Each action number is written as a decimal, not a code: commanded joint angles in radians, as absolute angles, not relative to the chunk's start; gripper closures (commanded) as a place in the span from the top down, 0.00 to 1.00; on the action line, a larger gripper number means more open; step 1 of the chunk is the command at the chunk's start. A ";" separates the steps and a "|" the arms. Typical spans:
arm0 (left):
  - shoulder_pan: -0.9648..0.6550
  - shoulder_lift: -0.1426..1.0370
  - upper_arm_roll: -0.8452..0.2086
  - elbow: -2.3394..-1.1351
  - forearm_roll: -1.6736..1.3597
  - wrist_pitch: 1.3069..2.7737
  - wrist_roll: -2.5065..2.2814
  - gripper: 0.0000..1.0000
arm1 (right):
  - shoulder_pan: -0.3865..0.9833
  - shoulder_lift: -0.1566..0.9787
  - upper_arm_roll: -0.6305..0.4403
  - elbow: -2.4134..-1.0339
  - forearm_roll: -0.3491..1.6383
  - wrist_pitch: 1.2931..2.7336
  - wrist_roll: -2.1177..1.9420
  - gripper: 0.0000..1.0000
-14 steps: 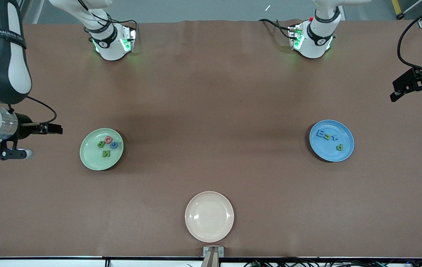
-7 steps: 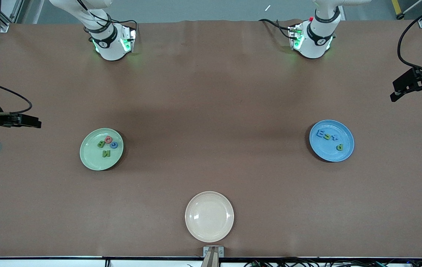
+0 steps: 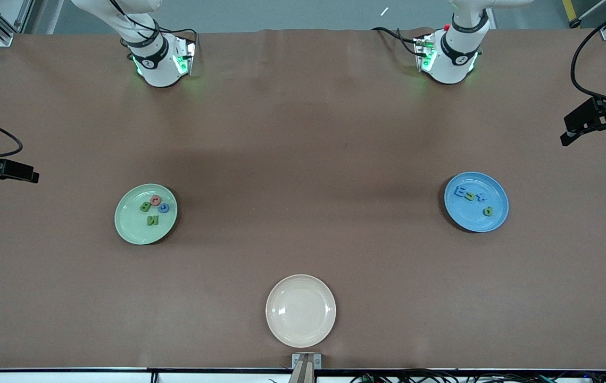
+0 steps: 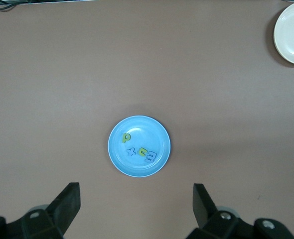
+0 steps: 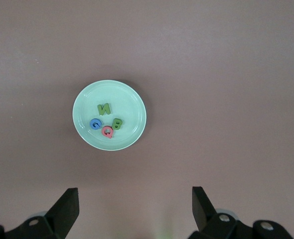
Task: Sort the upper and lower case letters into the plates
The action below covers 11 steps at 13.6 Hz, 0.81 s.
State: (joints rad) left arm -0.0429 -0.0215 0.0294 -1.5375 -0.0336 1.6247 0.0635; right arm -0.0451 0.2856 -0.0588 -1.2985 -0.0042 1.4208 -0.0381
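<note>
The pale green plate (image 3: 146,229) (image 5: 132,107) holds several letters: a green N (image 3: 152,219), a green B (image 3: 145,206), a red letter (image 3: 156,200) and a blue letter (image 3: 163,208). On the blue plate (image 3: 473,221) (image 4: 157,132) lie a blue E (image 3: 459,192), a green c (image 3: 470,196), a blue t (image 3: 481,197) and a green p (image 3: 488,210). My right gripper (image 5: 134,199) hangs open and empty high up beside the green plate. High up beside the blue plate, my left gripper (image 4: 136,196) is open and empty too.
A cream-white plate (image 3: 300,310) (image 4: 291,32) with nothing in it sits near the table's front edge, midway between the arms. Both arm bases (image 3: 159,58) (image 3: 449,53) stand along the back edge. Cables hang at each end of the table.
My right arm has drawn back from beside the green plate toward its end of the table, mostly leaving the front view. The left arm, plates and letters have not moved.
</note>
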 commanded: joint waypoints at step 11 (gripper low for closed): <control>-0.046 -0.020 0.025 -1.502 -0.038 1.608 0.081 0.99 | -0.029 0.157 -0.038 -1.420 0.029 1.388 -0.041 1.00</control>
